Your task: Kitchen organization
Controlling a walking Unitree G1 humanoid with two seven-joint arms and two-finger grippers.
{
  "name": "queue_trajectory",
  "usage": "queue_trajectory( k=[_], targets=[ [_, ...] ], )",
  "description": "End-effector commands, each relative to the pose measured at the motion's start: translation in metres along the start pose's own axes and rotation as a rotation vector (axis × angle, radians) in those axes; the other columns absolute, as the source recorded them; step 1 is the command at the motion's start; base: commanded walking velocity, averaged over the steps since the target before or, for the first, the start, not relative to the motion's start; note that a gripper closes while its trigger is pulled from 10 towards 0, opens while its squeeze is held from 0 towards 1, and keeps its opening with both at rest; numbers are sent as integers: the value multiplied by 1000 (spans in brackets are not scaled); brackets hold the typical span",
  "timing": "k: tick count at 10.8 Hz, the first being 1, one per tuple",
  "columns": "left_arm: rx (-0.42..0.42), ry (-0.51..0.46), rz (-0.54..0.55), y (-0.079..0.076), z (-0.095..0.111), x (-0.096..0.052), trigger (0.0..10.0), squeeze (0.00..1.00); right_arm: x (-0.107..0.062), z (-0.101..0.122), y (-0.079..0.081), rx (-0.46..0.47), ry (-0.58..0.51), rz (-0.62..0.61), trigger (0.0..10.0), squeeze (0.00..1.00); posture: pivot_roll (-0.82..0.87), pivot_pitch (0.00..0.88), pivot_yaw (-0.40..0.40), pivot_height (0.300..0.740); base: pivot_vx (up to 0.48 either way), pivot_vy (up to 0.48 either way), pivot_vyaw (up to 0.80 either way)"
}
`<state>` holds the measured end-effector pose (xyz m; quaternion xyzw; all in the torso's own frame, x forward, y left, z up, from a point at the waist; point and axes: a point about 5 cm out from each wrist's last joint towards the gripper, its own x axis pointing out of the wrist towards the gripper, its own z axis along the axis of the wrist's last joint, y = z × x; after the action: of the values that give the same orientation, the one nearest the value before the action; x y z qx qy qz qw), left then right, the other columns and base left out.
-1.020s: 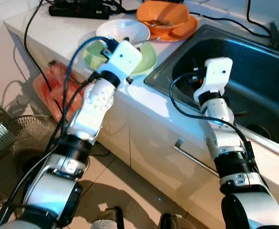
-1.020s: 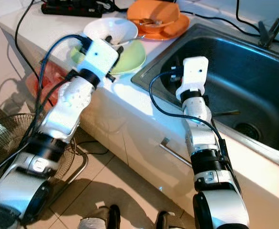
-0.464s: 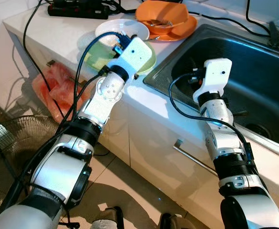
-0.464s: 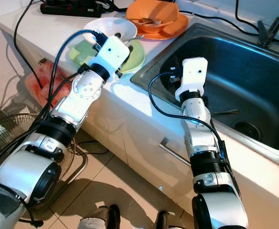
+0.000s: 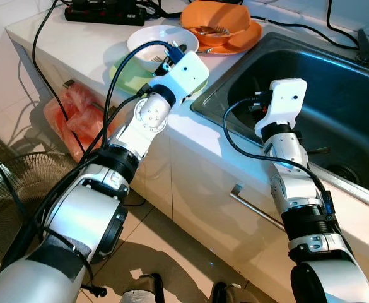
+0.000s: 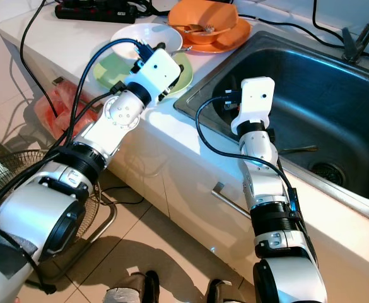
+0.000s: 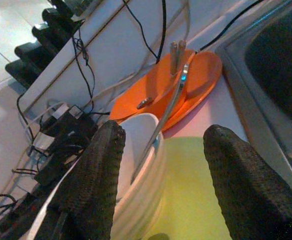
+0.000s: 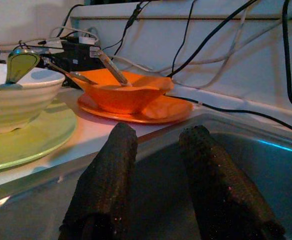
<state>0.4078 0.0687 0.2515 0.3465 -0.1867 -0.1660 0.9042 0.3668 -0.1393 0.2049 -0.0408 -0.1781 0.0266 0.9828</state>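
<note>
Two bowls, white (image 5: 162,40) and orange (image 5: 213,19); two plates, green (image 6: 183,71) and orange (image 5: 250,35); one sink (image 5: 335,95).

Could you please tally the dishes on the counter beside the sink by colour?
White: 1, bowl
Green: 1, plate under the white bowl
Orange: 2, bowl on a plate
Total: 4

I'm looking at a home kitchen: a steel sink (image 5: 335,95) is sitting in a white surface (image 5: 77,44) above cabinet doors (image 5: 203,202), with used bowls and plates (image 5: 222,28) standing beside it.
</note>
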Motion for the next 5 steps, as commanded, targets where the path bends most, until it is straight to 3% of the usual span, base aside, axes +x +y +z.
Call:
queue_trajectory(
  k=[1,5],
  targets=[
    [33,-23,0,2,9,5,10000,0,-2,2,1,0,-8,-1,10000,0,10,139,36,740,0,0,0],
    [45,-19,3,6,15,11,10000,0,-12,5,1,3,-14,-9,10000,0,-38,184,45,740,0,0,0]
  ],
)
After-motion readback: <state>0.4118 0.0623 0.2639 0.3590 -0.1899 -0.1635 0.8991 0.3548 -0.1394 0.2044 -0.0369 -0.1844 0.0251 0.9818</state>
